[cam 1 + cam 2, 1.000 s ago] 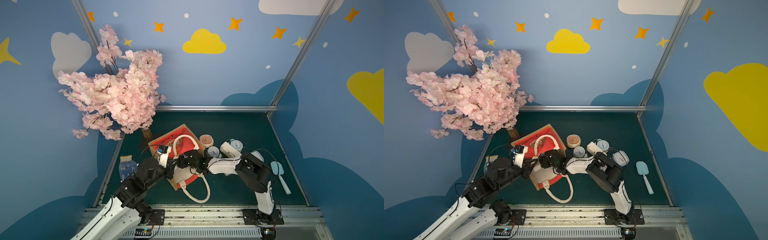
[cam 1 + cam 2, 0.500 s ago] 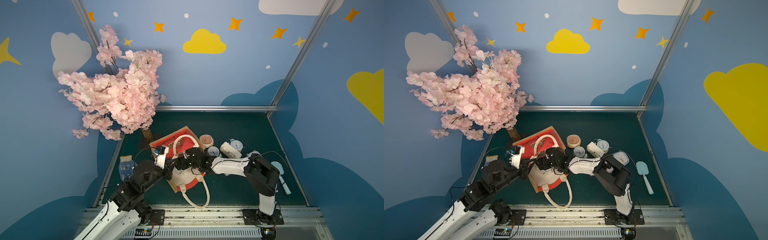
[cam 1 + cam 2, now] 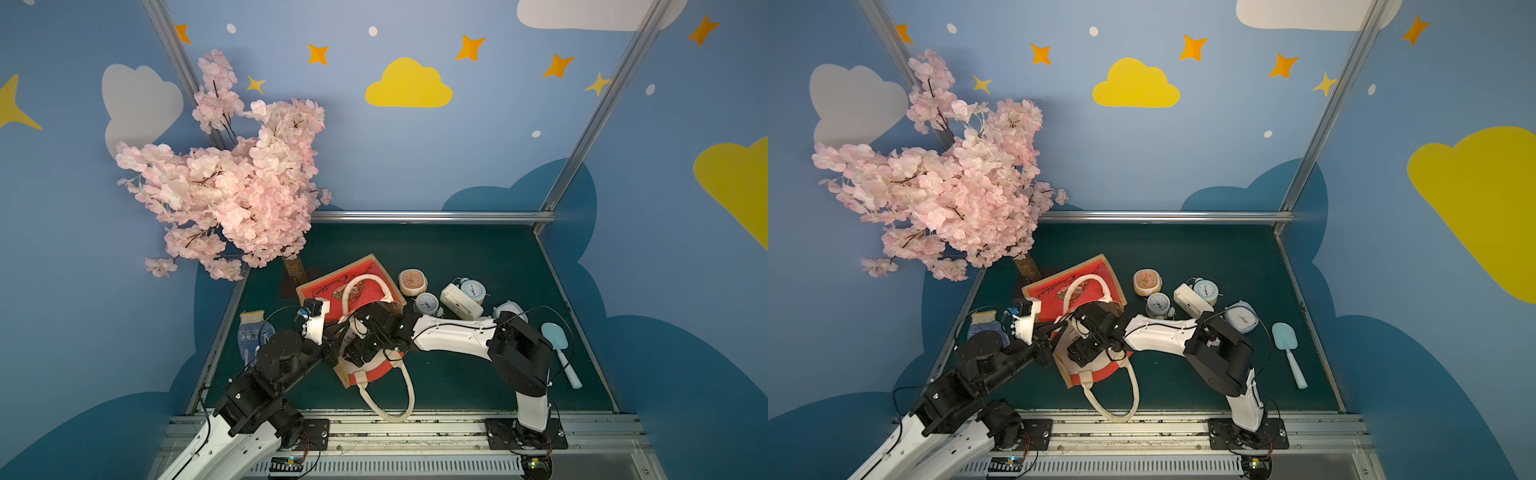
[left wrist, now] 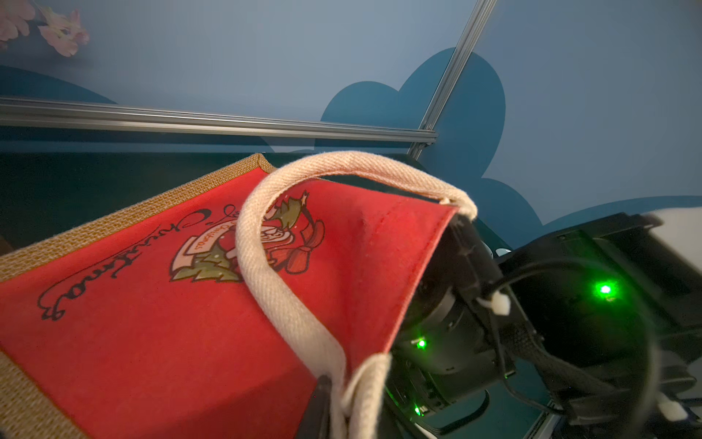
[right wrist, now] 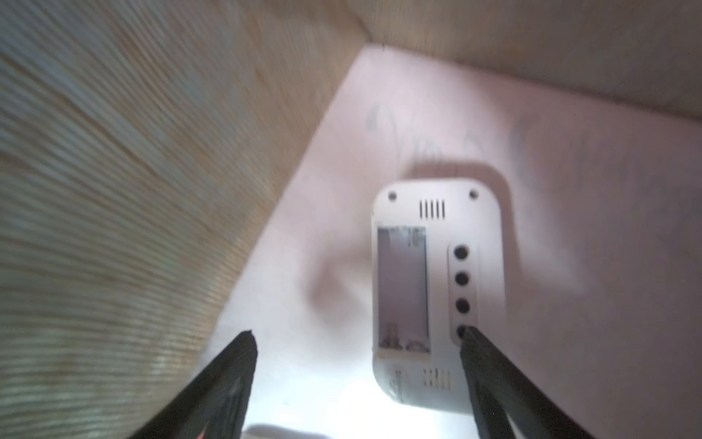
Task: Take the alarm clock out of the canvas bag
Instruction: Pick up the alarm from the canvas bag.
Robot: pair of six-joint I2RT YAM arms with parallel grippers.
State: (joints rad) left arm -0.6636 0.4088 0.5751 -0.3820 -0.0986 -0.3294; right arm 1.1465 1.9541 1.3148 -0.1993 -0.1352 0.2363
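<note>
The alarm clock lies in the canvas bag, one tip of the wide-spread right gripper over it. The left gripper pinches the bag's rim.

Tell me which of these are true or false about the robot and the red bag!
1. The right gripper is inside the canvas bag. True.
2. Its jaws squeeze the white alarm clock. False: they stand open, not closed on the clock.
3. The left gripper pinches the bag's rim by a handle. True.
4. The blue scoop lies in the bag. False: it lies on the table, on the right arm's side.
5. Other clocks sit on the table beside the bag. True.
</note>
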